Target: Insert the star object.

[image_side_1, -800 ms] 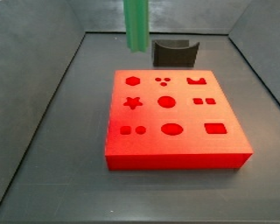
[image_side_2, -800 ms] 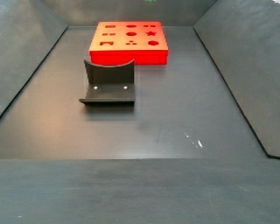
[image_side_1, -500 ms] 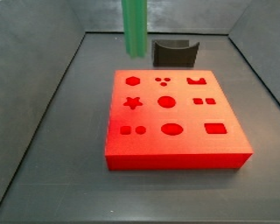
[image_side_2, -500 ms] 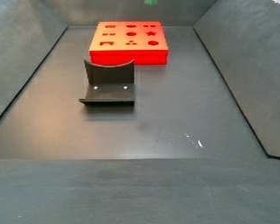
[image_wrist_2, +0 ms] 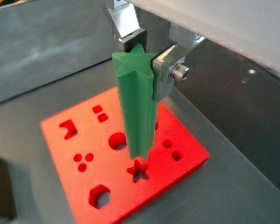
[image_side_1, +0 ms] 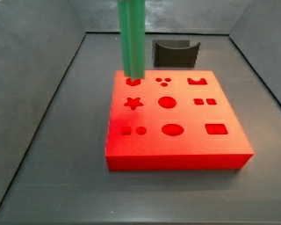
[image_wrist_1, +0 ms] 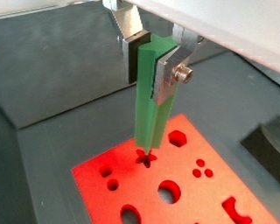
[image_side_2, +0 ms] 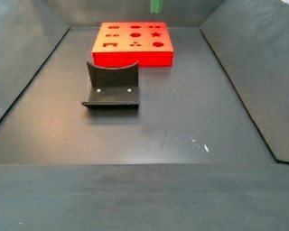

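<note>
In a wrist view, the gripper (image_wrist_1: 156,54) holds the star object (image_wrist_1: 153,105), a long green peg, upright between its silver fingers (image_wrist_1: 168,74), which are clamped on its upper end. The peg's lower tip hangs well above the star-shaped hole (image_wrist_1: 146,158) in the red block (image_wrist_1: 154,179), clear of it. A dark block (image_wrist_1: 271,144) lies on the desk (image_wrist_1: 49,92) beyond the red block's corner.

In a wrist view, the gripper (image_wrist_2: 147,52) shows the peg (image_wrist_2: 137,109) from its star-shaped top face, fingers (image_wrist_2: 166,66) pressed on its sides. Its tip points at the star hole (image_wrist_2: 139,171) of the red block (image_wrist_2: 119,153).

In a side view, the peg (image_side_1: 133,37) stands upright over the red block (image_side_1: 175,123), its tip above the hexagon hole (image_side_1: 133,81) at about 11 o'clock on the block; the star hole (image_side_1: 133,103) lies just nearer the camera. The fixture (image_side_1: 175,53) stands at 12 o'clock behind the block. The fingers are out of frame.

In a side view, the red block (image_side_2: 134,43) sits far at 12 o'clock on the desk (image_side_2: 159,135), the fixture (image_side_2: 112,84) nearer, and only the peg's tip (image_side_2: 154,5) shows at the upper edge.
</note>
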Robot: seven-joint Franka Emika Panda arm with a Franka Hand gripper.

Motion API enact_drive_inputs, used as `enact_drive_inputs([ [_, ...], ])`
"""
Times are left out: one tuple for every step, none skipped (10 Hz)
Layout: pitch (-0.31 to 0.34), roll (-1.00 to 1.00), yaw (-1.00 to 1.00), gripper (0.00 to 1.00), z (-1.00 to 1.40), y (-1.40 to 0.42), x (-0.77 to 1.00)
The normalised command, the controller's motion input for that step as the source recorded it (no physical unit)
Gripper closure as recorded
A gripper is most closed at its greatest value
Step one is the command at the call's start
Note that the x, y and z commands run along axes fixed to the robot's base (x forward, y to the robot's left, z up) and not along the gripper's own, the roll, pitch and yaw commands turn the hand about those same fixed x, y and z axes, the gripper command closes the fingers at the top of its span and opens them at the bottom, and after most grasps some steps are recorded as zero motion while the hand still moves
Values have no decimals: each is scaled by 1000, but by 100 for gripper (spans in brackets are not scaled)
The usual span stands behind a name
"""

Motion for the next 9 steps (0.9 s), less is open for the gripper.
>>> enact_drive_inputs([
  [-180, 36, 737, 100, -326, 114, 0],
  [-144, 109, 726, 100, -337, 97, 91],
  [-101, 107, 674, 100, -243, 63, 226],
  [-84, 20, 549, 100, -183, 0, 140],
  [-31, 0, 586, 100, -277, 0, 0],
  [-99, -91, 694, 100, -437, 0, 0],
  [-49, -37, 751, 100, -266, -29, 0],
  [-30, -39, 514, 100, -109, -11, 0],
  [-3, -1, 9, 100, -74, 0, 0],
])
